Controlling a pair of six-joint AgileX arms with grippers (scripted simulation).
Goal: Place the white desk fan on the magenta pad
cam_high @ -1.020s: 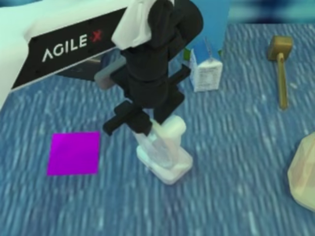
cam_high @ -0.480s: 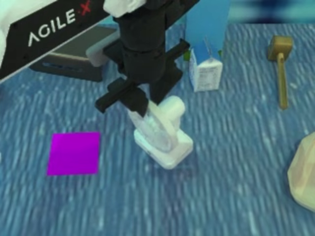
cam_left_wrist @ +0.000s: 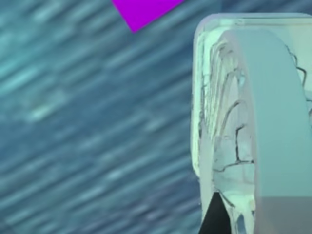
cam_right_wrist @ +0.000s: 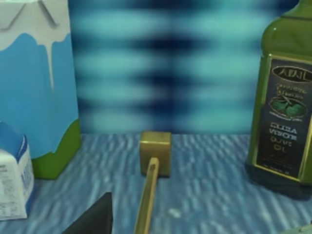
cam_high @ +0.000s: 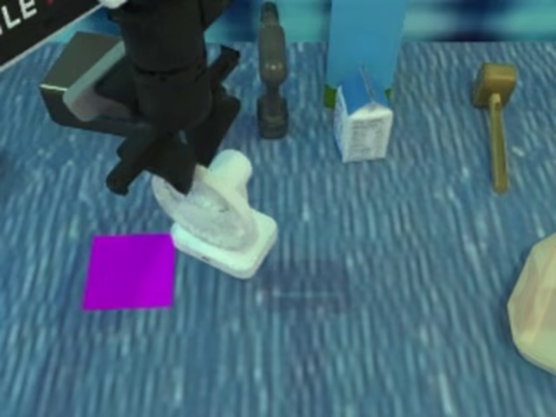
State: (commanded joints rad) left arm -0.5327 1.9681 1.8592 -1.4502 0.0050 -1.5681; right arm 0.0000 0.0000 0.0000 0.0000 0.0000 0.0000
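Left gripper (cam_high: pixel 180 184) had its jaws clamped on the grille of the small white plastic desk fan (cam_high: pixel 224 228) — judged light, top-heavy, fragile — beside the flat magenta square pad (cam_high: pixel 130 270).

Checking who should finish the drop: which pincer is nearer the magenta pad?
Left. The left pincer grips the white desk fan just beside the magenta pad; the right pincer is outside the top view, well short of the mallet.

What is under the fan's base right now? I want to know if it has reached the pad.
Blue table shows beneath the white desk fan, held by the left gripper. The magenta pad lies beside it, uncovered. Directly under the base is hidden.
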